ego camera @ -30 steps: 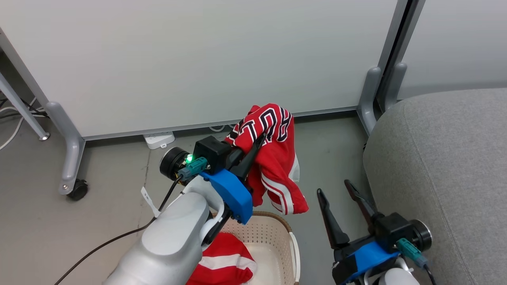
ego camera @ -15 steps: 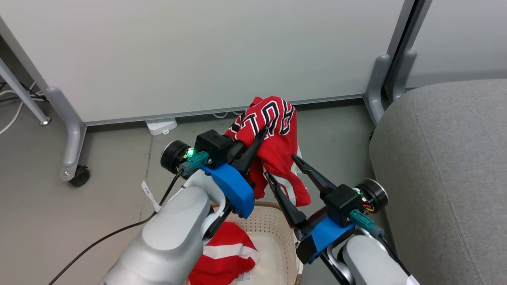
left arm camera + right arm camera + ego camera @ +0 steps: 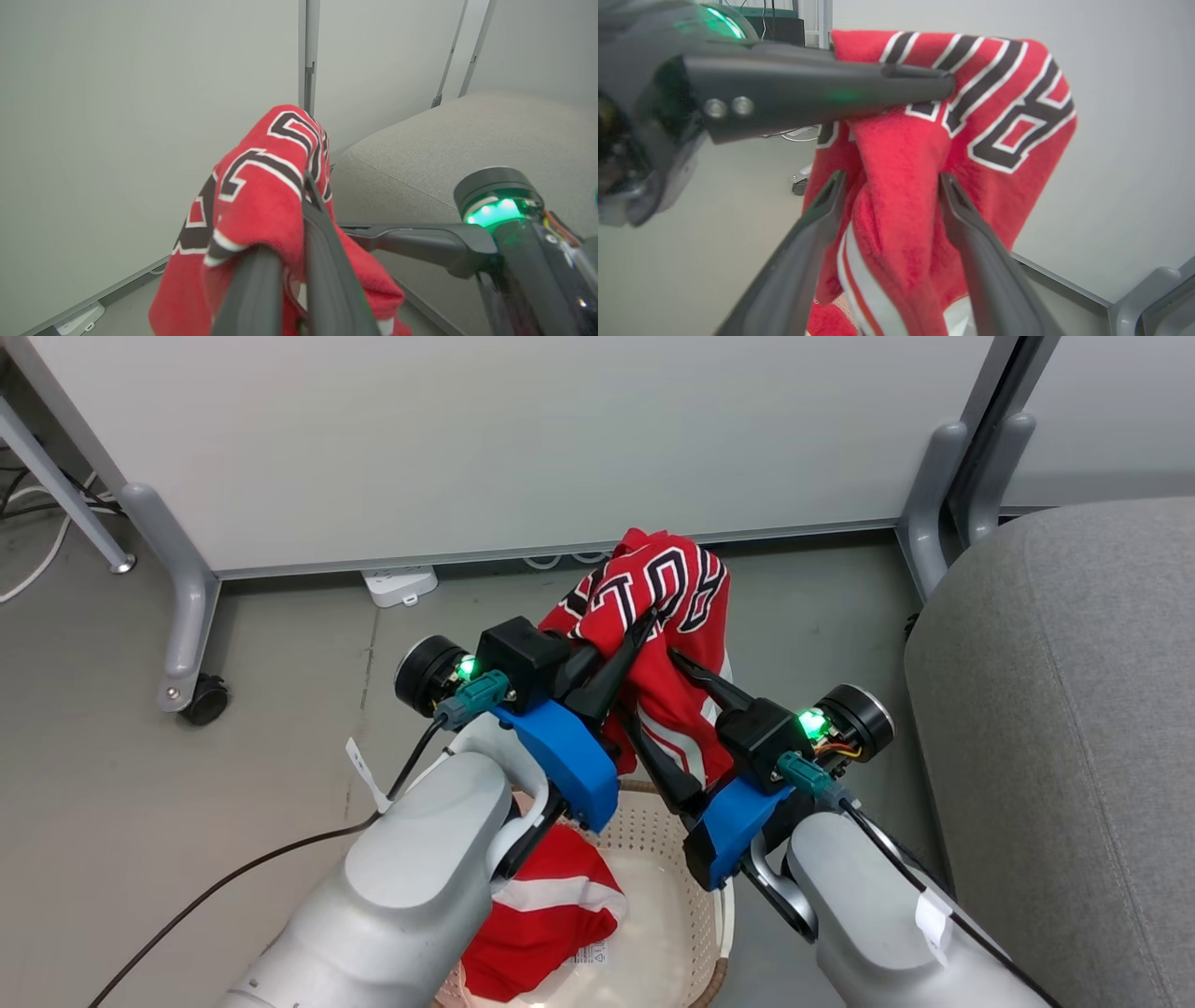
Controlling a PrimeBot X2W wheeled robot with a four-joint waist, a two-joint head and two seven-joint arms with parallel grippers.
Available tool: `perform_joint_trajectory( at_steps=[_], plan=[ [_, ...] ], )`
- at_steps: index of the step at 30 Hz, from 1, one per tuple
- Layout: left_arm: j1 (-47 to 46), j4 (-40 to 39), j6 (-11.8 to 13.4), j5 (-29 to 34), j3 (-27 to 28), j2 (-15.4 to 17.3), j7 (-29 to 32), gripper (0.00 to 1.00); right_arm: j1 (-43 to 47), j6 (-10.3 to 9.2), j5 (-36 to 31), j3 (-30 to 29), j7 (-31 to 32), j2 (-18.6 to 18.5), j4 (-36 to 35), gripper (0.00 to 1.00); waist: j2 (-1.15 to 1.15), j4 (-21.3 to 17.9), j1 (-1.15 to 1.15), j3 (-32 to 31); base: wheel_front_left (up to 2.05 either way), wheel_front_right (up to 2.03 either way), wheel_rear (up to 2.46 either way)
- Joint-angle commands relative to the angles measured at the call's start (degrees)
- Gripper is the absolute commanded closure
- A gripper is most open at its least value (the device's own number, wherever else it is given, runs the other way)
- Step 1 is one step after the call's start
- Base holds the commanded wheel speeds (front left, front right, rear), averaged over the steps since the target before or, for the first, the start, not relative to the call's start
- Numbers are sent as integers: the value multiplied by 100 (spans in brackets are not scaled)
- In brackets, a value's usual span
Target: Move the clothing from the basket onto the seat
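Left end effector (image 3: 637,633) clamps limp, light jersey (image 3: 680,586) above basket (image 3: 646,829); right end effector (image 3: 892,177), jaws spread, straddles hanging fold, likely best second hold.

White partition panel (image 3: 513,439) stands on grey legs (image 3: 191,607); a white power strip (image 3: 400,585) lies on the floor (image 3: 140,803).
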Motion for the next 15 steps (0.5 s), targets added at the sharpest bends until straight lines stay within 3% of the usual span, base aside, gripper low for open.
perform_joint_trajectory(
  at_steps=[1,5,6,7,15],
  plan=[
    [-51,-41,28,-38,-26,10,-30,100,-128,-4,-8,36,-4,1,85,0,0,30,-1,34,0,0,0],
    [-120,-105,60,-102,-101,9,-30,100,-331,-4,41,118,-4,2,367,0,0,47,-1,107,0,0,0],
    [-121,-115,74,-115,-117,9,-30,100,-370,-4,63,113,-4,1,436,62,0,46,-1,117,0,0,0],
    [-119,-119,88,-145,-147,9,-30,100,-440,-4,134,143,-4,4,537,100,0,47,-1,132,0,0,0],
    [-114,-93,112,-217,-213,9,-30,100,-496,-4,316,266,-4,3,603,100,0,18,-1,125,0,0,0]
  ],
)
